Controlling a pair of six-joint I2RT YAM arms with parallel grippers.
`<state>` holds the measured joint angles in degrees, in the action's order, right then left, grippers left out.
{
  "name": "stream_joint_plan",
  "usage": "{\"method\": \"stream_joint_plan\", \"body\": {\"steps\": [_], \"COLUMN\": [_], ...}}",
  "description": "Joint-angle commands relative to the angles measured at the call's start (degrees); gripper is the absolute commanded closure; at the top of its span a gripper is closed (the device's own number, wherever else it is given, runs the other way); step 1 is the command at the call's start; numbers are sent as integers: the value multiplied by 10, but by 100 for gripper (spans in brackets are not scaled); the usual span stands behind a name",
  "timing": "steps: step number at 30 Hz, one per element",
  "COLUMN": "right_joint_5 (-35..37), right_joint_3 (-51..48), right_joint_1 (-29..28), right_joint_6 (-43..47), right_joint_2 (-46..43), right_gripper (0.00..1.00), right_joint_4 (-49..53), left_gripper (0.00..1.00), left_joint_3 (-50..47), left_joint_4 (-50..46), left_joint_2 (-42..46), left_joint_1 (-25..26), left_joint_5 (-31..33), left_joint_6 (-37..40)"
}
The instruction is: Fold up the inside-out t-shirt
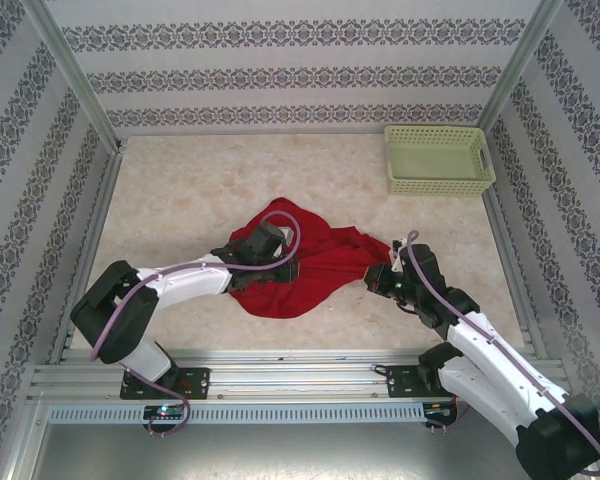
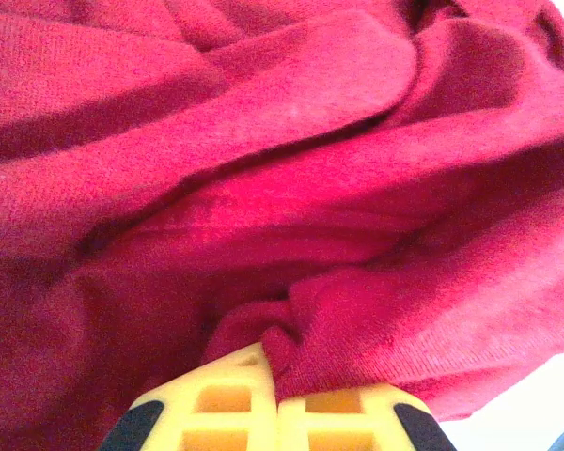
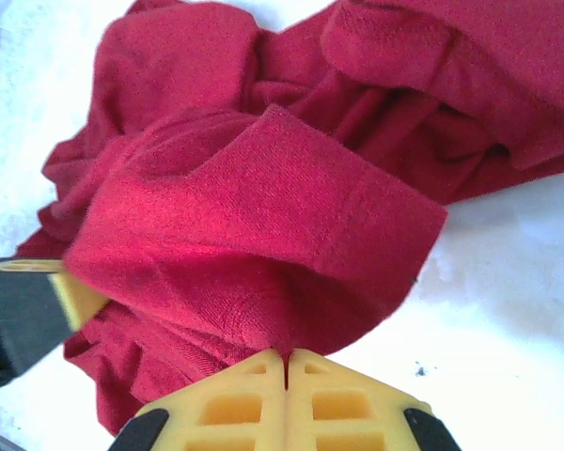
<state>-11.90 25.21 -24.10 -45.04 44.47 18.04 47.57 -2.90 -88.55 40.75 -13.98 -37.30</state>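
Observation:
The red t-shirt [image 1: 315, 262] lies crumpled in the middle of the table. My left gripper [image 1: 292, 263] sits over its left-middle part, shut on a bunched fold of the red t-shirt [image 2: 291, 188]; the yellow fingers [image 2: 226, 395] meet with cloth pinched between them. At the cloth's right edge my right gripper [image 1: 384, 272] is shut on a hemmed flap of the t-shirt [image 3: 254, 207], whose fabric drapes over the closed yellow fingers [image 3: 338, 399]. The neck trim is hidden in the folds.
A pale green lattice basket [image 1: 439, 158] stands at the back right corner. Metal frame rails [image 1: 90, 250] border the marbled tabletop [image 1: 180, 190], with patterned walls behind. The left gripper's finger [image 3: 28, 315] shows at the left edge of the right wrist view.

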Motion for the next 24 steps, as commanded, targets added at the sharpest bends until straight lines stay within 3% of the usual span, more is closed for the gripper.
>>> {"method": "stream_joint_plan", "body": {"steps": [1,5,8,15,20,21,24], "right_joint_5": [23,109,121,111,103,102,96], "right_joint_3": [6,36,42,36,44,47,61], "right_joint_1": [5,10,26,35,35,35,35], "right_joint_6": [4,6,1,-12,-3,1,16], "right_joint_2": [15,21,13,6,19,19,16], "right_gripper": [100,100,100,100,100,100,100], "right_joint_4": [12,100,125,113,106,106,108], "left_gripper": [95,68,52,42,45,49,72], "left_joint_3": [-19,-32,-32,-68,-69,-65,-48], "left_joint_4": [9,-63,-132,-112,-68,-67,-66], "left_joint_2": [49,124,137,123,77,65,35], "left_joint_1": [-4,-6,-28,-46,-46,-46,-53], "left_joint_5": [-12,68,115,72,32,32,27], "left_joint_6": [29,47,35,-8,-16,-15,-6]}}
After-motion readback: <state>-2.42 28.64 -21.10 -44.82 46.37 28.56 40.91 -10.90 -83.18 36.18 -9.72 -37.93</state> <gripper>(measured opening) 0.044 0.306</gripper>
